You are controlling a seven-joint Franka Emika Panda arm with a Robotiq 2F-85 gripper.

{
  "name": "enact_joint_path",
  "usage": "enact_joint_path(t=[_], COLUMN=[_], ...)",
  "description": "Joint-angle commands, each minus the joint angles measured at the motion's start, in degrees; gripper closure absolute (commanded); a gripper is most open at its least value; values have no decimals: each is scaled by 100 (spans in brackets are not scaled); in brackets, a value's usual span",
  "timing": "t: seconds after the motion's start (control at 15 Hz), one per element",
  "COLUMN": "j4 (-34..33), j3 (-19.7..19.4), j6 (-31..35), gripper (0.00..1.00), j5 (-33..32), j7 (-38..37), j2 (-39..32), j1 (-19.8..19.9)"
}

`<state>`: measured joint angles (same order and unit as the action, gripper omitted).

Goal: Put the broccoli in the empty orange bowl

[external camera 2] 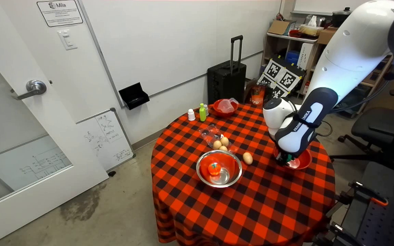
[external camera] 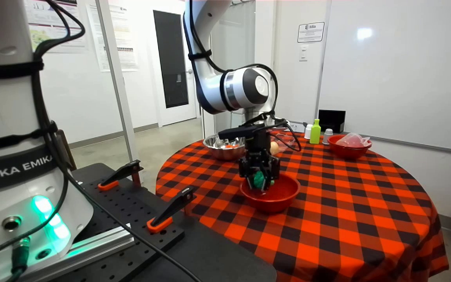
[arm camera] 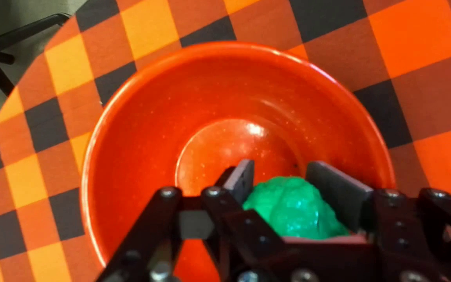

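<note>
- Spreading across the background of both exterior views is a big whiteboard [external camera 2: 169, 41]; a glazed door [external camera 2: 68, 136], an upright black case [external camera 2: 226, 82] and an office chair [external camera 2: 385, 130] share the room.
- Round table [external camera: 366, 235], draped in red-and-black checks that hang past its edge.
- White robot arm [external camera 2: 347, 65], stretched over the table, its wrist end pointing down.
- Orange bowl [arm camera: 139, 137], wide, shallow and upright on the table, a glint on its floor.
- Silver metal bowl [external camera 2: 224, 176], upright, apart from the orange bowl; a tomato-like toy [external camera 2: 214, 168] sits in it.
- Darker red bowl [external camera: 349, 152], near the table's edge; a translucent plastic vessel [external camera: 350, 140] lies in it, rising above the rim.
- Gripper [arm camera: 282, 176], over the orange bowl, its fingers [arm camera: 339, 192] opening on both sides of the broccoli [arm camera: 294, 209].
- Clear plastic carton [external camera 2: 209, 131], flat, near the silver bowl; three eggs [external camera 2: 217, 145] cluster at its end, inside or beside it I cannot tell.
- Yellow-green bottle [external camera 2: 202, 113], upright between a white cup [external camera 2: 191, 114] and a greyish cup [external camera 2: 206, 109].
- Single egg [external camera 2: 247, 158], on the table just beside the silver bowl.
- Broccoli, lumpy and bright green, between the fingers and above the orange bowl's inside; whether it touches the bowl I cannot tell.
</note>
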<state>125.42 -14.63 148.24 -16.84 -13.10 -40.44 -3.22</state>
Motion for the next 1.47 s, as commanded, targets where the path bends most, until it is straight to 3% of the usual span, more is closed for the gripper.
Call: enact_joint_path(t=[0.0,0.2,0.33,0.67,1.07,1.4], j4=[-275,-291,-271,-1,622,1057], j3=[2,-5,-12,-190,-659,-549], j6=[-157,-158,-135,-86,-147,-338], gripper=[27,5,0,0,0,0], j5=[131,126,123,-39,-702,-1441], j7=[6,-1,-5,-190,-785,-1149], j2=[-143,-131,-109,231,1155,1993], j1=[59,103,124,-77,-780,-1056])
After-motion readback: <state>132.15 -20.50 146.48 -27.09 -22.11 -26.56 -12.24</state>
